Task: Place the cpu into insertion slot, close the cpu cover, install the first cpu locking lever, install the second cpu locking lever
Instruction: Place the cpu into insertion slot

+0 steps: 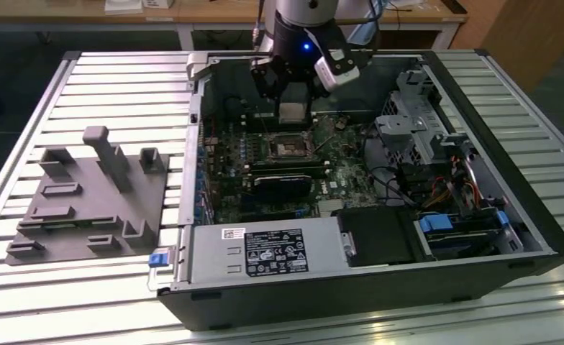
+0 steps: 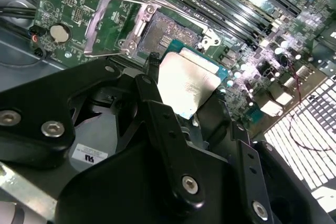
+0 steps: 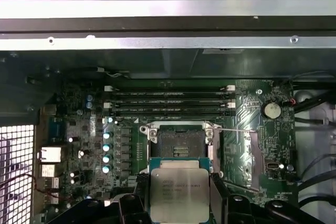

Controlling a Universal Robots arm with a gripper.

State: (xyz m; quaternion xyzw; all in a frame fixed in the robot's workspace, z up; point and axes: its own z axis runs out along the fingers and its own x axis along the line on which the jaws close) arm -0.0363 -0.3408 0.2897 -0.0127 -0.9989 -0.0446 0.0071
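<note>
Step 1 of 4 in hand, by the look of it: getting chip [image 3: 179, 192] into socket [image 3: 181, 141]. Gripped chip w/ gripper [image 1: 293, 108], jaws clamped on two opposite edges, dull metal top facing the cams in both wrist views. Hung it inside the open case [image 1: 359, 291], above the green board [image 3: 247, 93], near the socket but apart from it, not seated; couldn't tell from these angles whether dead over the opening or a bit off to one side. Saw socket bare, dark centre exposed, nothing in it. Found cover [image 2: 137, 24] flipped open, lying off to one side of socket, its frame clear of the opening, so not in the way. Noted memory slots [image 3: 168, 103] running just beside socket, on the side away from the chip. Left steps 2-4 (cover, both levers) not yet done. Judged next move to call for: squaring chip edges to socket rim, centring over the opening, keeping it level, coming down gently and straight w/o sliding across the contacts, letting go only once flat in the recess. Reckoned tilt or offset the main risk, since fit looked snug. Spotted grey plate [image 1: 90, 208] on table [image 1: 119, 79] at the exterior view's left, well apart from the job.
</note>
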